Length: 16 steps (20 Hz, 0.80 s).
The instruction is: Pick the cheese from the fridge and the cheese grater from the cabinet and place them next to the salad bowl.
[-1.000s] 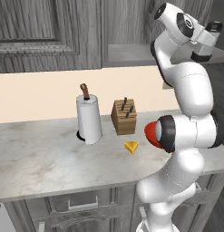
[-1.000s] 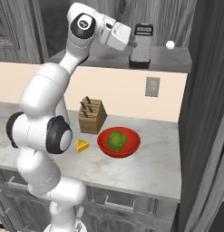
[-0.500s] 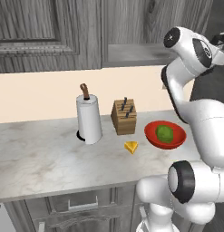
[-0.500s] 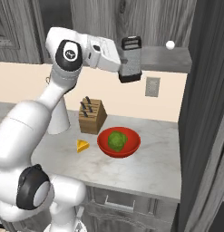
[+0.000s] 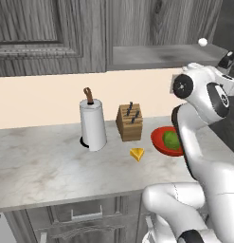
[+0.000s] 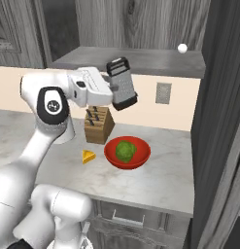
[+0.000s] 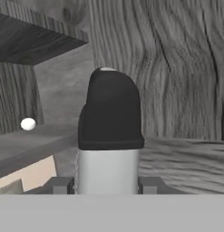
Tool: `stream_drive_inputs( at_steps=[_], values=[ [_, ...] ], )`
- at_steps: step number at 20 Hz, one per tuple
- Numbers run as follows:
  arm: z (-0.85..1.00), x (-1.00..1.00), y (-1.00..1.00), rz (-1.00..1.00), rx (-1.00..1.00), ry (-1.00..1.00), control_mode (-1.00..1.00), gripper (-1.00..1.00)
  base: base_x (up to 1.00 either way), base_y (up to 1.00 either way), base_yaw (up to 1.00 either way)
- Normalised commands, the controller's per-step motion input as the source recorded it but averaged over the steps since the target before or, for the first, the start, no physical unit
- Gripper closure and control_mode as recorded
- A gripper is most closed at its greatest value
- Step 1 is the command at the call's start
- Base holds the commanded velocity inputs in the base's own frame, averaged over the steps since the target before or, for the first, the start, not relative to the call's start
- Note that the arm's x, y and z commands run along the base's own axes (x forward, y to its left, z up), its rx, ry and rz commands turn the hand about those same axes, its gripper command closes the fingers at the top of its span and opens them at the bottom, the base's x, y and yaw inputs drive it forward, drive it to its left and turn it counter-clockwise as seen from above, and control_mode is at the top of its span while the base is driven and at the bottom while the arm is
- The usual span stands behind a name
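Observation:
My gripper [image 6: 114,92] is shut on the cheese grater [image 6: 122,83], a silver perforated box with black ends, held tilted in the air above the knife block and out in front of the cabinet shelf [image 6: 136,59]. In the hand view the grater [image 7: 109,136] fills the gap between my fingertips [image 7: 59,185]. The yellow-orange cheese [image 6: 88,156] wedge lies on the counter just left of the red salad bowl [image 6: 141,158], which holds a green lettuce ball [image 6: 125,150]. From the left base view, the cheese [image 5: 137,154] sits left of the bowl [image 5: 158,140], which is partly behind my arm.
A wooden knife block [image 6: 98,125] stands behind the cheese and bowl. A paper towel roll [image 5: 93,124] is left of it. A small white ball [image 6: 181,48] rests on the shelf. A tall dark panel [image 6: 218,121] borders the counter on the right.
The arm has pulled the grater off the cabinet shelf and carried it down and away from the shelf, over the knife block. Cheese and bowl have not moved.

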Motion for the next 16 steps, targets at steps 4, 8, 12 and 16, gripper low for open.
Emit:
stream_drive_inputs(
  at_steps=[4, 8, 12, 16],
  values=[
    [-0.37, -0.64, 0.4, 0.0, -0.06, 0.0, -1.0, 1.0, 0.0, 0.0, 0.0],
    [-0.3, -0.53, 0.41, -0.05, 0.0, 0.0, -1.0, 1.0, 0.0, 0.0, 0.0],
    [-0.35, -0.44, 0.21, -0.09, -0.03, 0.0, -1.0, 1.0, 0.0, 0.0, 0.0],
    [-0.62, -0.11, 0.02, -0.05, -0.1, 0.02, -1.0, 1.0, 0.0, 0.0, 0.0]
  ],
)
